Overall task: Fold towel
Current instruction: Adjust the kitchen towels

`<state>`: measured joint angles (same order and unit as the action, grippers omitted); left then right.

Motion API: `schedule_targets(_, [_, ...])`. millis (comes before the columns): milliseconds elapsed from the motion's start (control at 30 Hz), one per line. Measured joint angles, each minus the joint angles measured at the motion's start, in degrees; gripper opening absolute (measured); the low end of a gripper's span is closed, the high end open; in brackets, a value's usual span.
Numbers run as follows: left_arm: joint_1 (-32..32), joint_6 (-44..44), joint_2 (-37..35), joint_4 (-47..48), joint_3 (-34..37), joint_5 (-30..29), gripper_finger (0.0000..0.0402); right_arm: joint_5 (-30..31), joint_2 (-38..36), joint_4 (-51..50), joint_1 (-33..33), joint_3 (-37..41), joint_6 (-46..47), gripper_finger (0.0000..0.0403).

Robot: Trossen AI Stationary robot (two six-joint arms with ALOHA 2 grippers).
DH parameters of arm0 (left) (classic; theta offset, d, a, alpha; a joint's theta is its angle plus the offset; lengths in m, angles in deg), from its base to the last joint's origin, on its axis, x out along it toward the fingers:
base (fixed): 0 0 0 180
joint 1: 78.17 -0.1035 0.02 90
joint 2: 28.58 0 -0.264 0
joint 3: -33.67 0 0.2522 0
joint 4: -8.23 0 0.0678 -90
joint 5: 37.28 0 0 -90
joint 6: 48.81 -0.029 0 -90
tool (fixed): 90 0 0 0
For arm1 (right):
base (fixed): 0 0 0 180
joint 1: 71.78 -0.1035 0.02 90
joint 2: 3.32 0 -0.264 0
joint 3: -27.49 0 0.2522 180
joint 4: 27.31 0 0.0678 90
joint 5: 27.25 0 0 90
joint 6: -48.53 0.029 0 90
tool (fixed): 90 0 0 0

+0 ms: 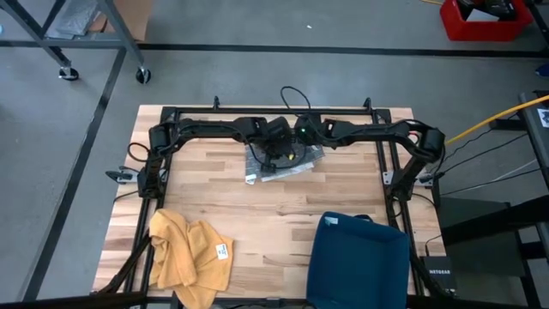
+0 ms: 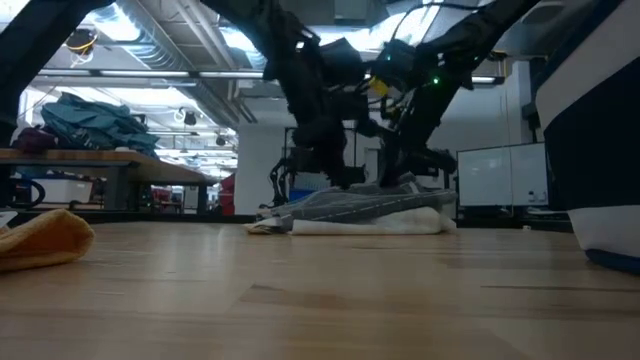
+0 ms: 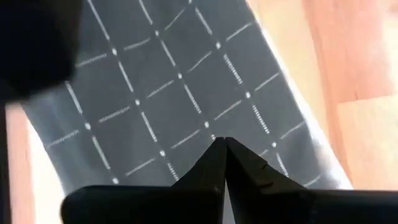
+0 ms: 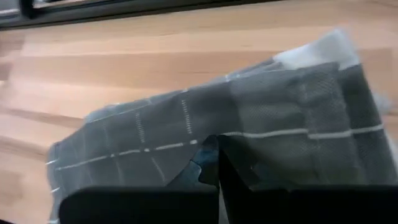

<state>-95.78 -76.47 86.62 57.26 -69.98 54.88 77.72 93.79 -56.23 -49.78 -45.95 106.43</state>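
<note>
Nearest the camera's edge of the desk (image 1: pixel 283 223) lies a crumpled yellow cloth (image 1: pixel 190 257) on the left and a dark blue bin (image 1: pixel 358 262) on the right, both well apart from the action. Farther back, mid-desk toward the far side, sits the grey checked towel (image 1: pixel 283 161), already doubled into a flat bundle with a white underside peeking out. Both arms meet right over it: the left end effector (image 3: pixel 222 155) is clenched, tips pressed together, and the right end effector (image 4: pixel 210 163) is clenched too, though whether either pinches a layer I can't tell. This towel looks light, soft and floppy, so it should sag and slide; corners or a folded edge look the best hold.
</note>
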Motion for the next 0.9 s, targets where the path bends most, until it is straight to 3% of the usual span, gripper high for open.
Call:
schedule_targets(533, [2.67, -1.33, -0.33, -4.38, 12.18, -0.42, 0.0, -0.16, 2.41, -0.2, 4.65, 0.01, 0.93, 0.0005])
schedule_targets(900, [2.75, -0.66, -0.39, -6.2, 15.66, -0.13, 0.0, 0.27, 2.78, -10.36, 5.76, 0.01, 2.28, 0.0005])
